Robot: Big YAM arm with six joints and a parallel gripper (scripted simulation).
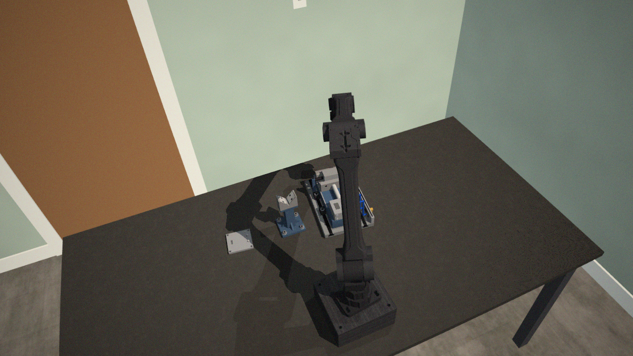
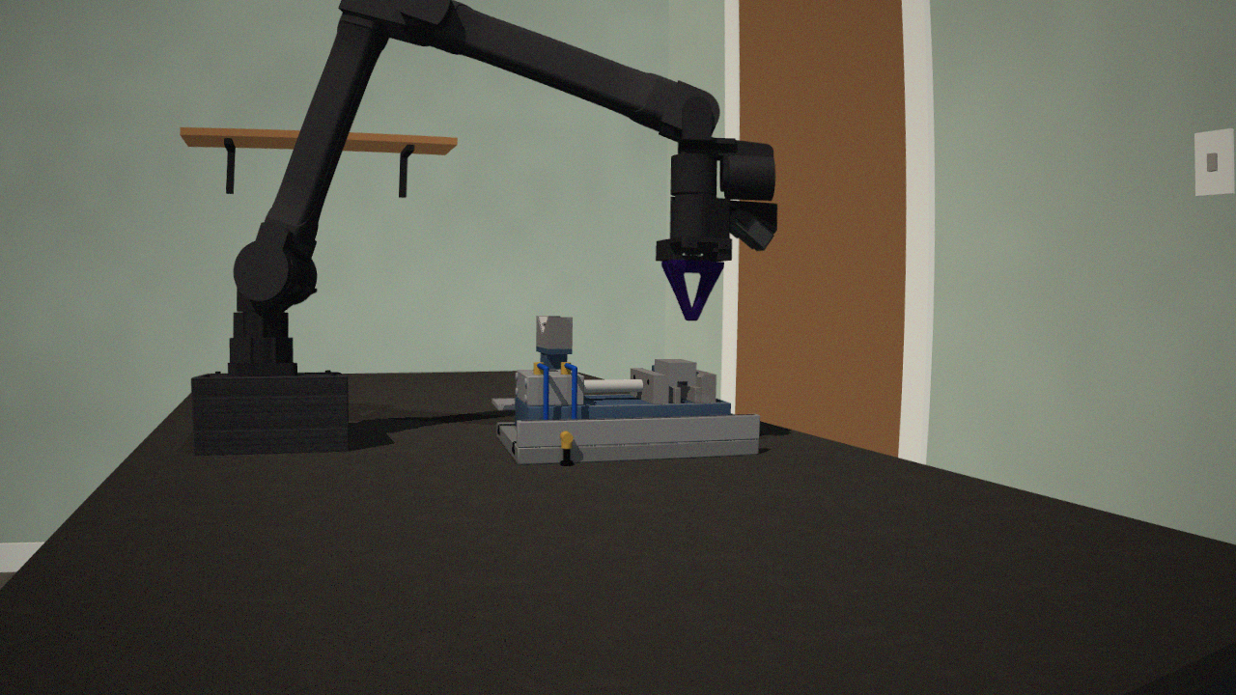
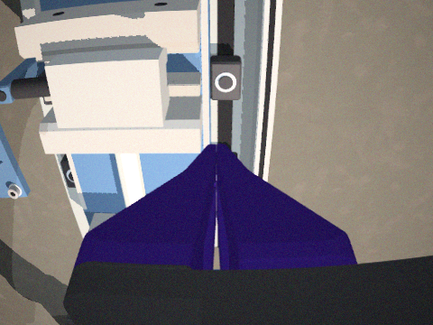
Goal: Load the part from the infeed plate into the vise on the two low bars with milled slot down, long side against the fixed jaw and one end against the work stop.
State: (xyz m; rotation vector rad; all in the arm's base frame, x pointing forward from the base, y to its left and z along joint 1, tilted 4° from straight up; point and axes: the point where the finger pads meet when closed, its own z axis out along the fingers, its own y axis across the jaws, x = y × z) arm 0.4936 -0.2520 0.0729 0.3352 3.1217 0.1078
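Observation:
The grey part point(image 2: 674, 370) point(image 3: 108, 92) sits between the open vise jaws, its top above them. Its long side is close to the fixed jaw point(image 2: 708, 385) point(image 3: 180, 29); whether they touch cannot be told. A gap shows toward the moving jaw point(image 2: 645, 385) point(image 3: 122, 142) beside the part's right end. The dark work stop point(image 3: 27, 88) meets or nearly meets the part's left end. The milled slot is not on the visible top; its underside is hidden. My gripper point(image 2: 691, 318) point(image 3: 216, 159) is shut and empty, above the vise. The arm hides it in the top view.
The V-block point(image 1: 287, 202) point(image 2: 553, 332) stands empty on its blue post beside the vise. The infeed plate point(image 1: 239, 242) holds no part. The air cylinder point(image 2: 548, 388) with upright blue hoses point(image 2: 574, 393) is at the vise's robot-side end. A clamp point(image 3: 225, 81) sits in the base rail.

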